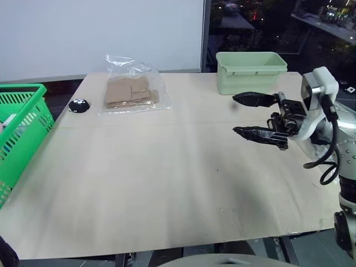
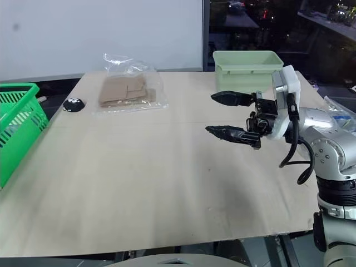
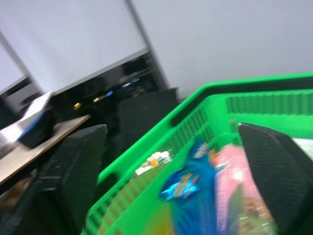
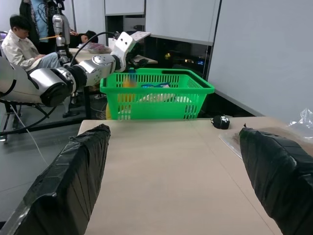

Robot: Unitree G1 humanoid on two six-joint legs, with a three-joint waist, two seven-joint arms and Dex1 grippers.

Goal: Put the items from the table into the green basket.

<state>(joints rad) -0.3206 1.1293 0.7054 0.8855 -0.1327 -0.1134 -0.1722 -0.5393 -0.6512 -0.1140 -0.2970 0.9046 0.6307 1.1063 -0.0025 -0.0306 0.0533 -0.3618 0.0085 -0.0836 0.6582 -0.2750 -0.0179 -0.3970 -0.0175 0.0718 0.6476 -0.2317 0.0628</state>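
Pale plywood table (image 1: pixel 167 183) with a bag of cardboard at the far side and a green basket (image 1: pixel 19 128) off the left edge.

Smooth, matte beige tabletop crossed by a faint seam. On the far left part, a crinkled clear bag (image 1: pixel 132 86) of flat brown cardboard pieces, lying flat, with a small round black object (image 1: pixel 79 105) just beside it. Far right, a pale green solid-walled tub (image 1: pixel 250 71), rectangular, standing on the table. Bright green lattice basket with see-through sides, holding a pink plastic packet and a glossy blue-yellow bag (image 3: pixel 188 188). Left gripper (image 3: pixel 176 176) over the basket, matte black jaws wide apart, holding nothing. Right gripper (image 1: pixel 253 117) above the table's right side, black tape-wrapped jaws spread wide, empty. Seated person (image 4: pixel 22 46) in the background.
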